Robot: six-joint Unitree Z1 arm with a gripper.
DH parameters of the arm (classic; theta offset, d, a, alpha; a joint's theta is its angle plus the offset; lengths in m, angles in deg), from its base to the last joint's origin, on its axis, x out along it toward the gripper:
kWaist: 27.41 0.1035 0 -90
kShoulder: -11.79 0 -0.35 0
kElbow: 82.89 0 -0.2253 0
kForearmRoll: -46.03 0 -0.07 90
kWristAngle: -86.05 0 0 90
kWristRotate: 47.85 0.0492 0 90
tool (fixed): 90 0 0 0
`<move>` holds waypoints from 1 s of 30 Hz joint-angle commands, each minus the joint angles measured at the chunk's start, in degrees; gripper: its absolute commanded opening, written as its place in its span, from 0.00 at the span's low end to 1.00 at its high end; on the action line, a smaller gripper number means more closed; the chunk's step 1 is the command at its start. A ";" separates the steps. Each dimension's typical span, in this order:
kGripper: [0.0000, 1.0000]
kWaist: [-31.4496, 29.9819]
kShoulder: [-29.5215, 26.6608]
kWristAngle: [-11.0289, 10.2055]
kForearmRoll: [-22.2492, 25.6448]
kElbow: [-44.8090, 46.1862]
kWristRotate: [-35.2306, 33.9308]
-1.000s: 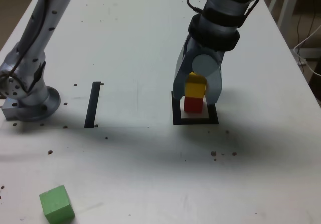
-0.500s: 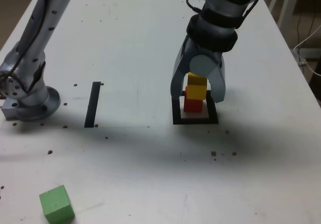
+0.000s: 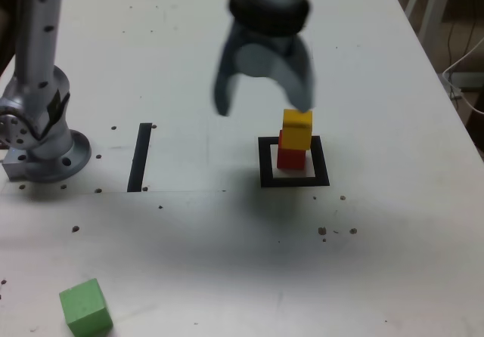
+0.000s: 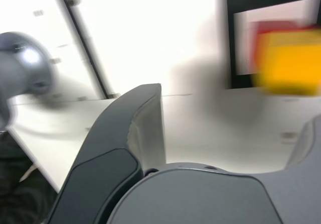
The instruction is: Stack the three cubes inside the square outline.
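Right of centre in the exterior view, you have one square outline (image 3: 268, 172); inside it, one red cube (image 3: 290, 158), with one yellow cube (image 3: 297, 130) on top, set slightly toward the exterior view's right. Lower left of that frame: one green cube (image 3: 86, 307), outside the outline. Left of centre: one black strip (image 3: 140, 158). Upper centre: your one gripper (image 3: 263, 95), blurred, fingers spread apart and grasping none of your three cubes.

It looks like a robot lab or test room: a robot arm (image 3: 274, 12) is over a big white tabletop (image 3: 393, 201) marked with a black square (image 3: 267, 172) and a black strip (image 3: 140, 158).
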 commanded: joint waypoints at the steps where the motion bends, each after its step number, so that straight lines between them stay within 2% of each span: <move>1: 0.99 -1.66 -3.14 -0.04 0.34 2.57 -0.66; 10: 0.99 -11.51 -10.26 1.56 -0.57 12.68 -5.97; 16: 0.99 -20.75 -14.05 3.55 -1.49 17.58 -14.55; 24: 0.99 -30.03 -15.04 5.87 -1.50 18.94 -26.88; 30: 0.99 -32.68 -14.25 6.67 -1.55 18.79 -29.44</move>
